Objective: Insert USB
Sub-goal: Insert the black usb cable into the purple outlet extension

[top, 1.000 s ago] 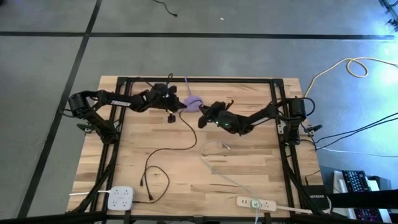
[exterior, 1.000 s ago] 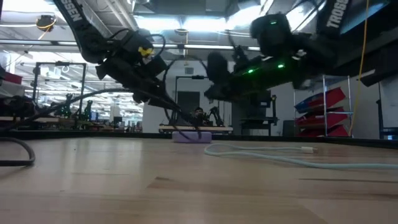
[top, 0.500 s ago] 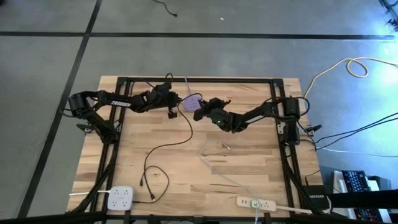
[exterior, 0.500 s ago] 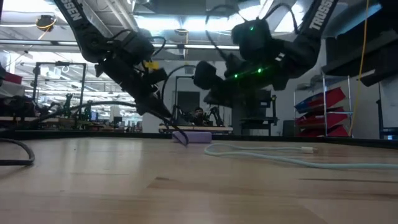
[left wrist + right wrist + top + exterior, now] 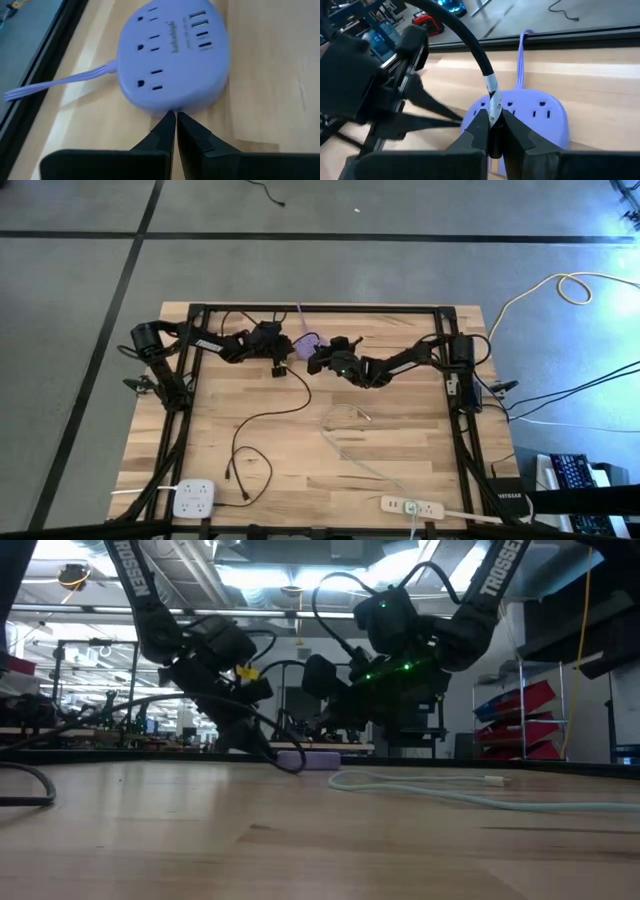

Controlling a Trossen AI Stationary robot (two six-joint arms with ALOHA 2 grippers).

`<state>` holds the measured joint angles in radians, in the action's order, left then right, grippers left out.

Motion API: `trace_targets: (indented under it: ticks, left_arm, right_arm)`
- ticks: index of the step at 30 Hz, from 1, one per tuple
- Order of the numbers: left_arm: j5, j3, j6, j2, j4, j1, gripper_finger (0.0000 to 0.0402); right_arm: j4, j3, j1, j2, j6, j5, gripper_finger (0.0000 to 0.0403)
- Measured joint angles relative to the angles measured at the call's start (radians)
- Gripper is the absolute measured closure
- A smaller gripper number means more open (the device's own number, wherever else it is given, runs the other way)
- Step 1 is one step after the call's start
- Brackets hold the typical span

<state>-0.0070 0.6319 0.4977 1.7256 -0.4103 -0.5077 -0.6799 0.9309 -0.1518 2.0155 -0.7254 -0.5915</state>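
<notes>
From above, both arms reach toward the upper middle of the frame, where the purple power strip (image 5: 307,340) lies near the table's (image 5: 400,450) far edge; the left gripper (image 5: 283,358) sits just left of it and the right gripper (image 5: 316,360) just below and right, so the two converge on the one target. The black cable (image 5: 270,405) trails from there down toward the lower left of the frame. In the low view the strip (image 5: 310,760) shows as a flat slab at mid-frame, with both grippers tilted down close to it. The left wrist view has its fingers (image 5: 167,131) pressed together with nothing between them, tips touching or nearly touching the strip's (image 5: 175,55) near rim, probably to steady it against a push. In the right wrist view the fingers (image 5: 477,131) are clamped on the black cable (image 5: 475,45) near its white label, hanging over the strip (image 5: 540,120), likely to line up the plug; the plug end itself is hidden.
</notes>
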Motion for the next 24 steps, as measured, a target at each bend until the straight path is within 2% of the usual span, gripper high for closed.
trace_targets:
  ticks: [6,10,13,17,24]
  left_arm:
    - [0.005,0.0,-0.004,0.0,0.008,0.011,0.04]
    - [-0.074,0.0,-0.042,0.0,0.011,0.012,0.0399]
    - [-0.084,0.0,-0.072,0.0,0.022,0.011,0.0377]
    - [-0.095,0.001,-0.097,0.0,0.06,0.014,0.0307]
    - [-0.131,0.003,-0.217,-0.009,0.076,0.023,0.0129]
  right_arm:
    - [0.001,-0.001,0.001,0.0,0.004,0.019,0.0392]
    - [0.001,-0.001,0.002,0.0,0.019,0.04,0.0395]
    - [0.001,-0.001,0.002,0.0,0.024,0.036,0.0395]
    - [0.001,-0.001,0.002,0.0,0.027,0.035,0.0395]
    - [0.001,-0.001,0.002,0.0,0.03,0.038,0.0395]
